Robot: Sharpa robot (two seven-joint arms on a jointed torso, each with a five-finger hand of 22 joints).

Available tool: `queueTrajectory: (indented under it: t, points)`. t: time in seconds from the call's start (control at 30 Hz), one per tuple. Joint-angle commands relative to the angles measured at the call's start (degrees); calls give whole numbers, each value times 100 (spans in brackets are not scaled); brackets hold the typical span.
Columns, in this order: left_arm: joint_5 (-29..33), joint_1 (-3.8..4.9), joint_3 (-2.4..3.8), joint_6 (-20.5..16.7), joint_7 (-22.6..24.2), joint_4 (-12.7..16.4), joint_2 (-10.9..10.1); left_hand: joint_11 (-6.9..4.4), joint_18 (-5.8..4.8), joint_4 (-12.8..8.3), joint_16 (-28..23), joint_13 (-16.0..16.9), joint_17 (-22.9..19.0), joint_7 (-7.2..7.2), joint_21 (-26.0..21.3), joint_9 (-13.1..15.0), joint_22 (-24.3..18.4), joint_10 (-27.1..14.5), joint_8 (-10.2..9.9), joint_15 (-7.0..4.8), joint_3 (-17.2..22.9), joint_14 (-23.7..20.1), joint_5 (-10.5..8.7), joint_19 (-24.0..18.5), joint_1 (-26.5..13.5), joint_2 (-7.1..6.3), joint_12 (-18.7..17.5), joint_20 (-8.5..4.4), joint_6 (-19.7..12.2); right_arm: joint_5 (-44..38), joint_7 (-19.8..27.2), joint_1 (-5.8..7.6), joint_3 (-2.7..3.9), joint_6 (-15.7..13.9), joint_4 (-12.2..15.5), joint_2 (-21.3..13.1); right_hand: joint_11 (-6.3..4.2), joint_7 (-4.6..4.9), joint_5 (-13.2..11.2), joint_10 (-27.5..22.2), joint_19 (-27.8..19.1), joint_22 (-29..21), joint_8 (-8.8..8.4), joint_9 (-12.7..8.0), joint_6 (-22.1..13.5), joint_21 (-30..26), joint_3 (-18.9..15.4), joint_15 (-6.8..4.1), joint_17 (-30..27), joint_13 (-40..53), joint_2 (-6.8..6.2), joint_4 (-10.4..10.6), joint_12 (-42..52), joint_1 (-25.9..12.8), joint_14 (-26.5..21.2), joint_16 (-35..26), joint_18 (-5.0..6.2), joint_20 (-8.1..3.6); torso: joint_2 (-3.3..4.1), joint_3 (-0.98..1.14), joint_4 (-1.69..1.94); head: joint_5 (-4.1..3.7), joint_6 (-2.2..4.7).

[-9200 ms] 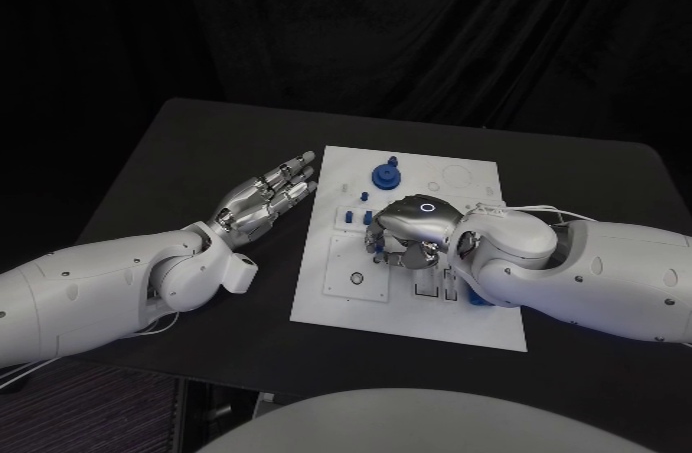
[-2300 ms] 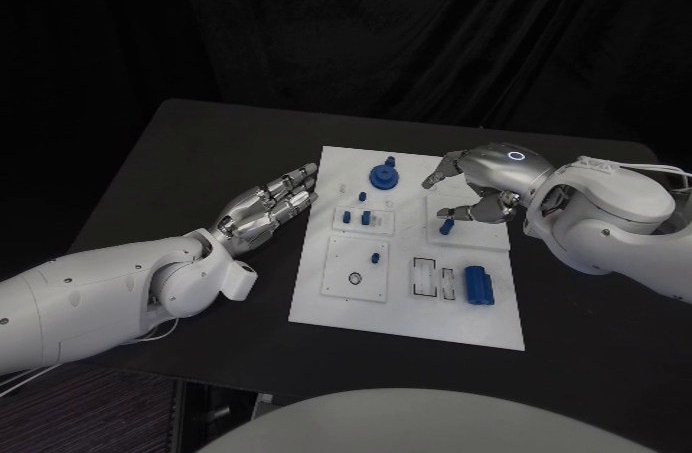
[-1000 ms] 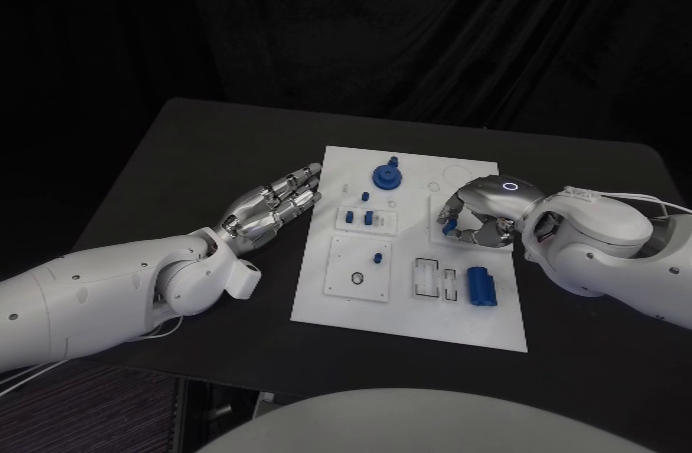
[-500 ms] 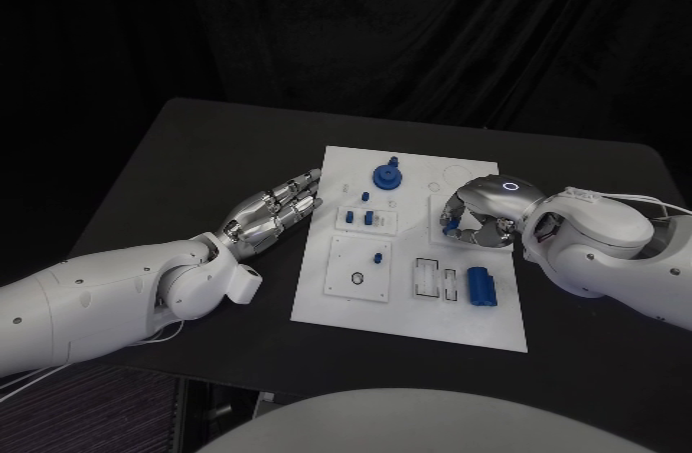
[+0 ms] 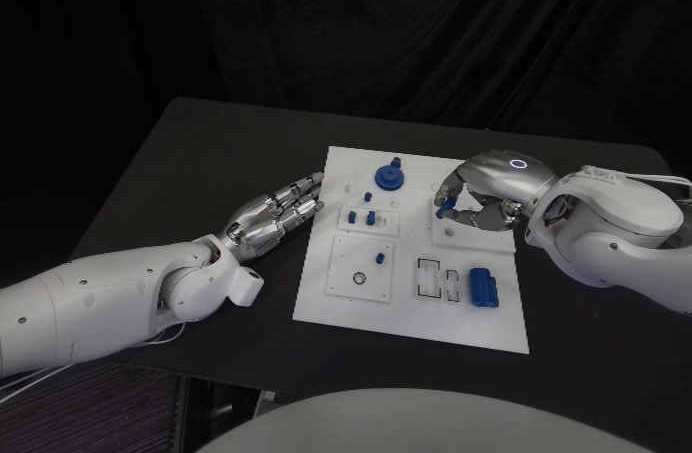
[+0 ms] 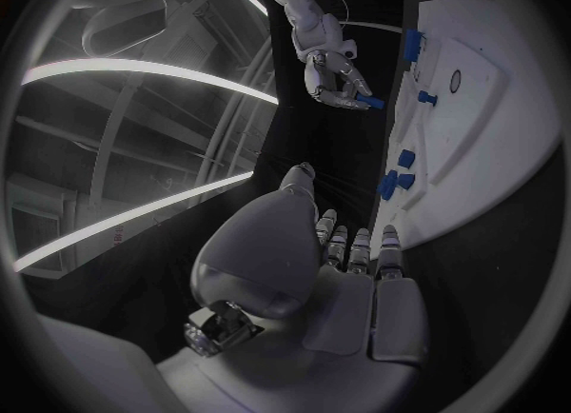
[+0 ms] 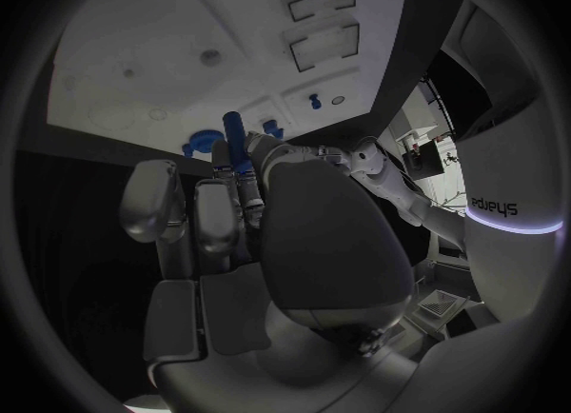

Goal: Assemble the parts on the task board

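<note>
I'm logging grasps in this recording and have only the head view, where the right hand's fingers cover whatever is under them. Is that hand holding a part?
Observer: Yes. The right wrist view shows a slim blue peg pinched upright between the fingers of the right hand.
Operator: Is it seated in the board?
Observer: It seems not. In the left wrist view the peg's tip pokes out of the fingertips, with a dark gap between it and the task board.
Operator: And the left hand?
Observer: Its wrist view shows the left hand with its fingers straight and nothing in them.
</note>
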Motion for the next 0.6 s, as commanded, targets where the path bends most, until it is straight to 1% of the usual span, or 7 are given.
queueTrajectory:
  t: [0.03, 0.1, 0.23, 0.27, 0.3, 0.4, 0.6]
  points:
    - [6, -4, 5, 25, 105, 14, 7, 20, 3, 1, -21, -9, -5, 17, -18, 5, 6, -31, 30, 9, 32, 18, 21, 0, 39, 33, -13, 17, 32, -34, 30, 78, -1, -176, 161, 40, -61, -5, -20, 89, -8, 822, 34, 11, 27, 9, -2, -5, 22, 13, -13, -38, -17, 67, -8, -20, -20, -10, -13, -10, 4, 18, 0]
    - [6, -5, 5, 20, 110, 18, 9, 20, 3, 1, -21, -9, -5, 17, -18, 5, 6, -31, 30, 9, 32, 18, 21, 0, 39, 33, -13, 17, 32, -69, 62, 115, 0, -172, 246, 97, -61, -4, -10, 91, -2, 826, 28, 17, 21, 21, 5, -7, 41, 12, -24, -57, -32, 80, 2, -13, -23, -14, -15, -12, 2, 32, 0]
    - [6, -5, 5, 18, 118, 26, 8, 25, 5, -5, -21, -9, -5, 21, -18, 4, 7, -31, 30, 14, 36, 18, 27, 0, 43, 33, -13, 23, 27, -190, 102, 138, 0, -43, 340, 255, -58, 1, 4, 94, -1, 826, 20, 24, 11, 18, 6, -7, 37, 12, -41, -69, -49, 78, 5, -15, -23, -16, -1, -1, -4, 82, 0]
    - [6, -5, 5, 19, 118, 26, 7, 25, 5, -5, -21, -9, -5, 21, -18, 4, 7, -31, 30, 14, 36, 18, 27, 0, 43, 33, -13, 23, 27, -243, 118, 124, -1, 11, 350, 323, -52, 7, -2, 90, -1, 826, 8, 26, -6, 18, 2, -4, 35, 10, -55, -68, -66, 63, 6, -18, -24, -16, 2, 2, 4, 86, 0]
    - [6, -6, 5, 19, 118, 26, 7, 25, 5, -5, -21, -9, -5, 21, -18, 4, 7, -31, 30, 14, 36, 18, 27, 0, 43, 33, -13, 23, 27, -301, 137, 104, -1, 50, 350, 386, -50, 8, -5, 85, -5, 823, 0, 27, -17, 8, 4, -2, 22, 9, -59, -72, -75, 63, 2, -25, -22, -16, 4, 3, 15, 83, 0]
    - [6, -6, 5, 23, 119, 20, 9, 25, 5, -5, -21, -9, -5, 21, -18, 4, 7, -31, 30, 14, 36, 18, 27, 0, 43, 33, -13, 23, 27, -466, 198, 19, -1, 114, 317, 581, -47, 13, -15, 80, -16, 818, -16, 30, -38, -16, 16, 1, -7, 8, -73, -96, -99, 79, -9, -43, -18, -15, 6, 6, 12, 107, 0]
    - [6, -6, 6, 53, 113, 0, 44, 28, 5, -11, -21, -9, -5, 23, -18, 3, 4, -32, 28, 17, 39, 18, 30, 0, 47, 32, -13, 26, 20, -719, 334, -185, 0, 264, 161, 1062, -32, 30, -43, 70, -36, 808, -53, 37, -84, -56, 42, 10, -44, 6, -89, -138, -144, 105, -28, -70, -12, -10, 21, 4, 33, 134, 0]
